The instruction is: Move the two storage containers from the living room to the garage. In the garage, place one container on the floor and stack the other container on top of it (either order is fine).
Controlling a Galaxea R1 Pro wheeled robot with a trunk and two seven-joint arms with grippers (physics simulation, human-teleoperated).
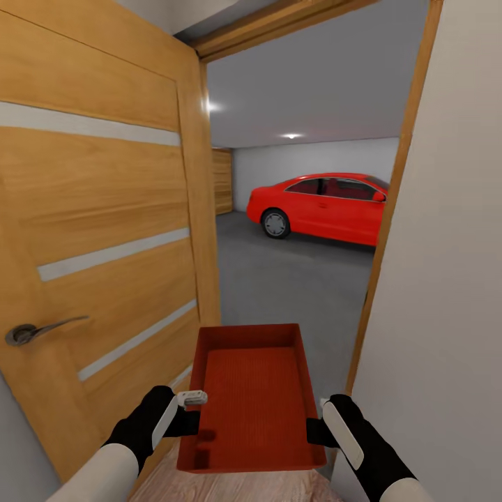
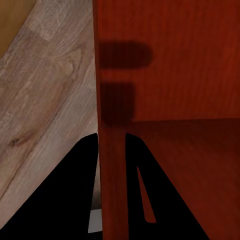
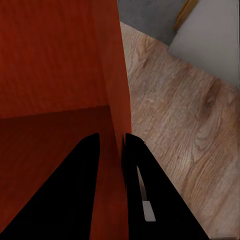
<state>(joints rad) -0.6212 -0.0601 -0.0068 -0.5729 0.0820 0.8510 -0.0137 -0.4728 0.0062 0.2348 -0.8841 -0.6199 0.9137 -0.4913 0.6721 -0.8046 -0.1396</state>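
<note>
Here we are at the doorway, and the storage container (image 1: 252,401) is carried out front between both arms, level, over the light wood plank flooring (image 1: 209,488) right at the threshold. The left gripper (image 1: 197,411) is clamped on the container's left wall; in the left wrist view its dark fingers (image 2: 75,200) straddle that orange-red wall, one inside, one outside. The right gripper (image 1: 315,431) does the same on the right wall, its fingers (image 3: 150,200) pinching it with the planks showing beyond.

Room is tight. The open wooden door (image 1: 97,230), with its pale stripes and metal handle (image 1: 38,331), stands close along the left, just beside the left forearm. On the right, a grey-white wall (image 1: 446,279) and its wooden door frame (image 1: 394,202) crowd in near the right arm. Between them the gap is a little wider than the container.

Beyond, the garage opens up: dark grey floor (image 1: 293,293), a red car (image 1: 324,206) well back, its front cut off by the frame. The container's near wall sits low in the head view, both forearms cropped at the bottom edge.
</note>
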